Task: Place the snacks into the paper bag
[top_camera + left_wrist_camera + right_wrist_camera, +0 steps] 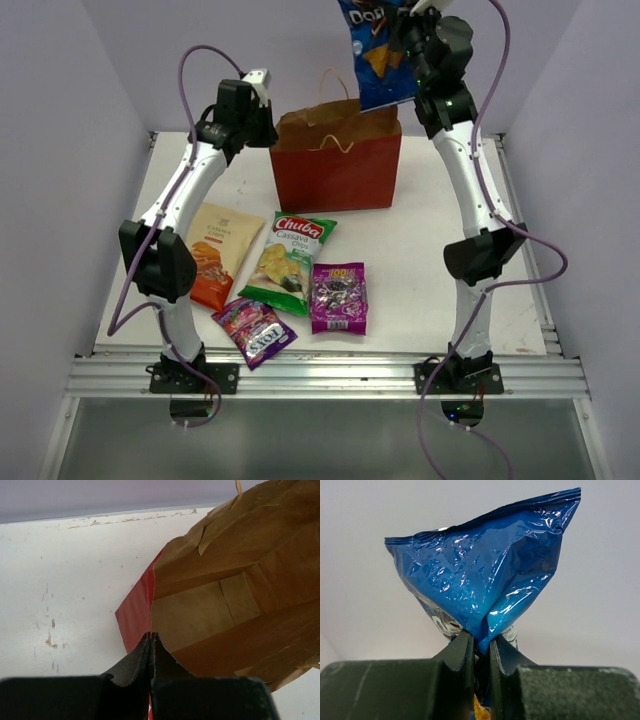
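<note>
The reddish-brown paper bag (335, 170) stands upright at the back middle of the table, mouth open. My left gripper (266, 128) is shut on the bag's left rim; the left wrist view shows its jaws (151, 636) closed on the edge, with the tan inside (210, 610) empty. My right gripper (412, 22) is shut on the blue Doritos packet (378, 55) and holds it high above the bag's right side; the right wrist view shows the packet (485, 575) pinched in the gripper (481, 641). The beige-orange chips (218, 250), Chuba packet (290, 262) and two purple candy packs (338, 297) (255, 332) lie flat in front.
The white table (440, 260) ends in a metal rail (330, 375) at the near edge, where both arm bases are bolted. Grey walls stand on the left, right and back. Purple cables loop off both arms.
</note>
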Controlling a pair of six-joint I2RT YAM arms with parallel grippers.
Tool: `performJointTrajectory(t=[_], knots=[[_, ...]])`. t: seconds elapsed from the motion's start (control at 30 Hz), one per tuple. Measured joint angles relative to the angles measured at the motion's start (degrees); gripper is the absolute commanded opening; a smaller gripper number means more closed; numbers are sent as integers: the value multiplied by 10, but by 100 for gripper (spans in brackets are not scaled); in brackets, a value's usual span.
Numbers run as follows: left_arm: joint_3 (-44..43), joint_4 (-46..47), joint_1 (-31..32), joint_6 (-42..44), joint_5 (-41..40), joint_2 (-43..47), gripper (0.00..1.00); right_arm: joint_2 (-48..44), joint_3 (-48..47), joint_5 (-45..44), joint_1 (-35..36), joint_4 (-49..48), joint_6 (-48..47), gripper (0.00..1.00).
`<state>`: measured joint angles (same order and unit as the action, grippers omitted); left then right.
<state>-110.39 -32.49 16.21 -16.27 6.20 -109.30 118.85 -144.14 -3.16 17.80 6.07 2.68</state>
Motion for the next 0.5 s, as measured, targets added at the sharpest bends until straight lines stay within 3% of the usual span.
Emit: performJointTrajectory(t=[0.27, 0.5], knots=[[-9, -7, 0, 0, 0, -7, 0, 15, 45, 46, 16, -44, 54, 0], [-16, -6, 0, 0, 0, -13, 0, -47, 247, 92, 32, -56, 70, 0]])
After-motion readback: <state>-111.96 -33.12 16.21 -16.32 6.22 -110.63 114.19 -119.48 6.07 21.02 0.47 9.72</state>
